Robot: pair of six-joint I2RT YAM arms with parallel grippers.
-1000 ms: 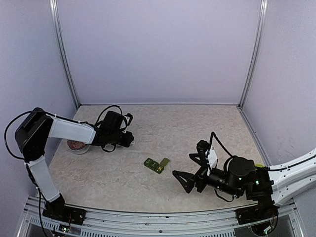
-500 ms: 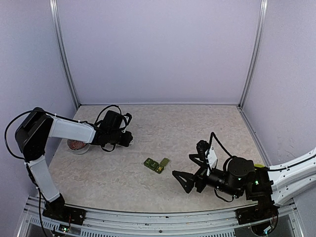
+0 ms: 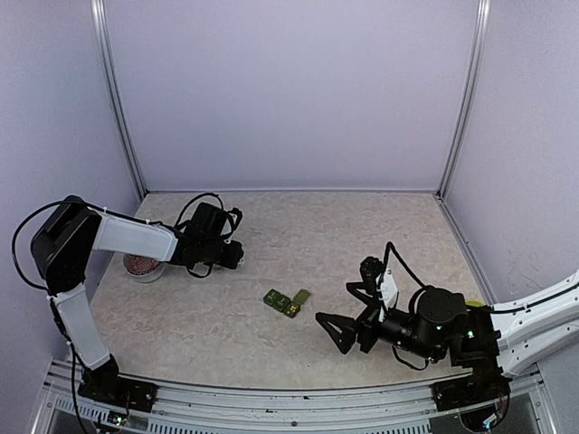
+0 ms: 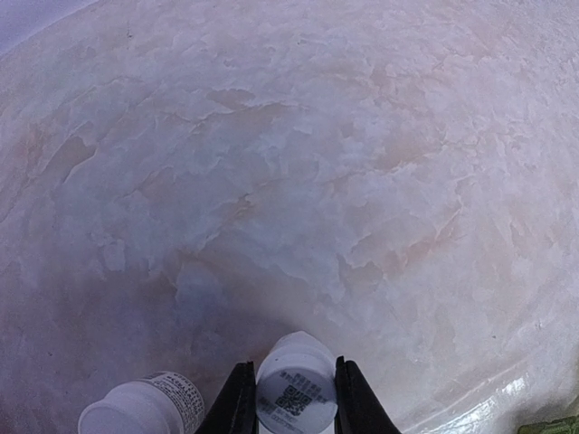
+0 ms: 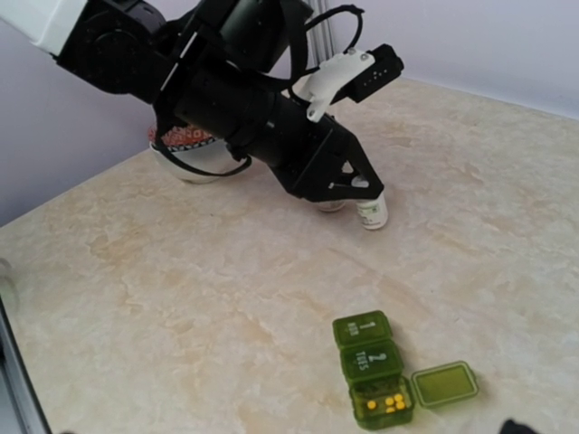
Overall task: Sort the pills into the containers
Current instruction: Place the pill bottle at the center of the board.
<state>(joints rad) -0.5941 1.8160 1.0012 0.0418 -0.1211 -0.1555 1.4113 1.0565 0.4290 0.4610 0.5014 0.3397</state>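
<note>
The left tool (image 3: 232,256) is closed narrow on a white pill bottle (image 4: 296,394), its two fingers (image 4: 237,400) pressed against the bottle's sides, with the bottle standing on the marbled worktop (image 3: 362,235). A second white bottle (image 4: 145,409) stands just beside the held one, outside one finger and not in the grip. Behind this tool, close along its arm, sits a white bowl (image 3: 140,267) with a reddish patterned inside. The right tool (image 3: 342,306) hangs wide open above the worktop, holding nothing. Between the two tools, nearer the right one and well apart from the bottles, lies a green pill organiser (image 5: 373,369). Its end compartment is open with its lid (image 5: 442,384) flipped aside, and small yellow pills (image 5: 386,402) show inside.
</note>
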